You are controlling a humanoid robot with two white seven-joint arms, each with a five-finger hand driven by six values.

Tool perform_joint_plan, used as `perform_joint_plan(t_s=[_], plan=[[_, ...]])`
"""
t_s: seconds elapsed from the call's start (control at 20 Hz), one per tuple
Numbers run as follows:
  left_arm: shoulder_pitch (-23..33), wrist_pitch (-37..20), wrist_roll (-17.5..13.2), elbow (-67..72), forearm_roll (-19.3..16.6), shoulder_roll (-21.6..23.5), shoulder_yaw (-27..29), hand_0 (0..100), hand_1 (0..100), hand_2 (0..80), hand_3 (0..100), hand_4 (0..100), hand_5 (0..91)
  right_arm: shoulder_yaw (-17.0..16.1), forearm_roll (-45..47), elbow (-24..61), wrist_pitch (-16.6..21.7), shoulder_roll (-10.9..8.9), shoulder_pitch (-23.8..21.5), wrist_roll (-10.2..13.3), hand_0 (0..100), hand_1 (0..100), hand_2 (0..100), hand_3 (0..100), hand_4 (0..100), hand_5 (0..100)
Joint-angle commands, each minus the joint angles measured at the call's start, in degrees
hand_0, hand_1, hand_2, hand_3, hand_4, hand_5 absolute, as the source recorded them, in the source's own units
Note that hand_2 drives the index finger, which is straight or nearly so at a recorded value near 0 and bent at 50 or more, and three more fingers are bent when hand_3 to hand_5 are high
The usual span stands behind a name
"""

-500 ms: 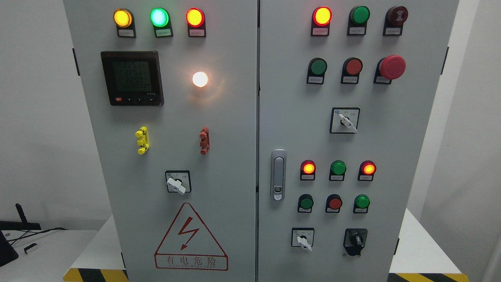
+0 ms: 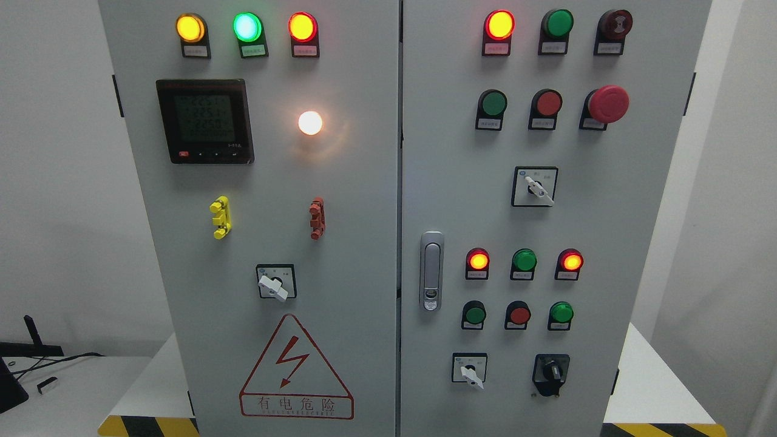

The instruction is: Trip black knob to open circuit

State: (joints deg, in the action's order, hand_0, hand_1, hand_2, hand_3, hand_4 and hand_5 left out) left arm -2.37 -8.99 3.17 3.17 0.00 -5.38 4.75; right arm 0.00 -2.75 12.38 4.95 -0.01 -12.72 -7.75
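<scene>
Neither of my hands shows in the head view, so I cannot tell whether their fingers are spread or curled. In front of me stands a grey electrical cabinet (image 2: pixel 364 376) with two doors, resting on a white worktop (image 2: pixel 655 388) edged with yellow and black hazard tape.

The black knob (image 2: pixel 551 370) sits low on the right door, at the bottom right of that door's controls. Its pointer stands roughly upright on a black plate. Just to its left is a white selector switch (image 2: pixel 470 370), its lever angled down to the right. Above these two runs a row of three small push buttons, green (image 2: pixel 474 315), red (image 2: pixel 519 315) and green, and above that a row of three lamps, where the outer two (image 2: pixel 478 260) glow red-orange and the middle one is green and dim.

Higher on the right door I see another white selector (image 2: pixel 535 187), a red mushroom button (image 2: pixel 608 104), and a lit red lamp (image 2: pixel 499 25) in the top row. A metal door latch (image 2: pixel 431 271) is at the right door's left edge.

On the left door are a digital meter (image 2: pixel 204 121) with a faint display, a glowing white lamp (image 2: pixel 310 122), three lit lamps along the top, yellow (image 2: pixel 220 217) and red (image 2: pixel 316 218) fittings, a white selector and a red high-voltage warning triangle (image 2: pixel 295 367).
</scene>
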Motion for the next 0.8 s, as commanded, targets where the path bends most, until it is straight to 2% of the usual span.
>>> perform_joint_plan(t_s=[0.0, 0.15, 0.2, 0.25, 0.35, 0.45, 0.5, 0.55, 0.6, 0.75], plan=[[0.0, 0.0, 0.0, 0.0, -1.8, 0.0, 0.0, 12, 39, 0.0, 0, 0, 0.0, -1.2, 0.2, 5.0, 0.4, 0.8, -1.9, -0.3, 5, 23, 3, 16, 8, 7], [0.0, 0.0, 0.0, 0.0, -1.8, 0.0, 0.0, 12, 39, 0.0, 0, 0, 0.0, -2.6, 2.6, 17.7, 2.1, 0.19, -7.6, -6.8, 6, 25, 5, 18, 11, 10], [0.0, 0.0, 0.0, 0.0, -1.8, 0.0, 0.0, 12, 39, 0.0, 0, 0, 0.0, -3.4, 4.5, 23.3, 3.1, -0.08, -10.5, -7.9, 6, 27, 6, 20, 13, 12], [0.0, 0.0, 0.0, 0.0, -1.8, 0.0, 0.0, 12, 39, 0.0, 0, 0, 0.0, -3.5, 6.7, 28.5, 3.9, -0.69, -13.2, -8.4, 6, 27, 6, 20, 14, 13], [0.0, 0.0, 0.0, 0.0, -1.8, 0.0, 0.0, 12, 39, 0.0, 0, 0, 0.0, -3.6, 10.7, 37.5, 5.6, -2.7, -17.8, -8.5, 6, 35, 8, 25, 19, 17], [0.0, 0.0, 0.0, 0.0, -1.8, 0.0, 0.0, 12, 39, 0.0, 0, 0, 0.0, -3.9, 14.9, 45.5, 8.6, -4.55, -22.1, -8.8, 7, 39, 10, 29, 24, 21], [0.0, 0.0, 0.0, 0.0, -1.8, 0.0, 0.0, 12, 39, 0.0, 0, 0, 0.0, -4.0, 16.4, 49.7, 9.8, -5.43, -24.3, -9.7, 8, 42, 12, 35, 29, 24], [0.0, 0.0, 0.0, 0.0, -1.8, 0.0, 0.0, 12, 39, 0.0, 0, 0, 0.0, -4.3, 17.4, 54.3, 10.6, -6.22, -26.7, -10.4, 8, 43, 13, 37, 31, 25], [0.0, 0.0, 0.0, 0.0, -1.8, 0.0, 0.0, 12, 39, 0.0, 0, 0, 0.0, -5.7, 18.4, 59.0, 11.2, -6.75, -29.2, -10.6, 9, 45, 14, 41, 34, 27], [0.0, 0.0, 0.0, 0.0, -1.8, 0.0, 0.0, 12, 39, 0.0, 0, 0, 0.0, -8.5, 22.3, 73.1, 12.4, -8.33, -35.6, -10.6, 12, 46, 15, 42, 35, 28]])
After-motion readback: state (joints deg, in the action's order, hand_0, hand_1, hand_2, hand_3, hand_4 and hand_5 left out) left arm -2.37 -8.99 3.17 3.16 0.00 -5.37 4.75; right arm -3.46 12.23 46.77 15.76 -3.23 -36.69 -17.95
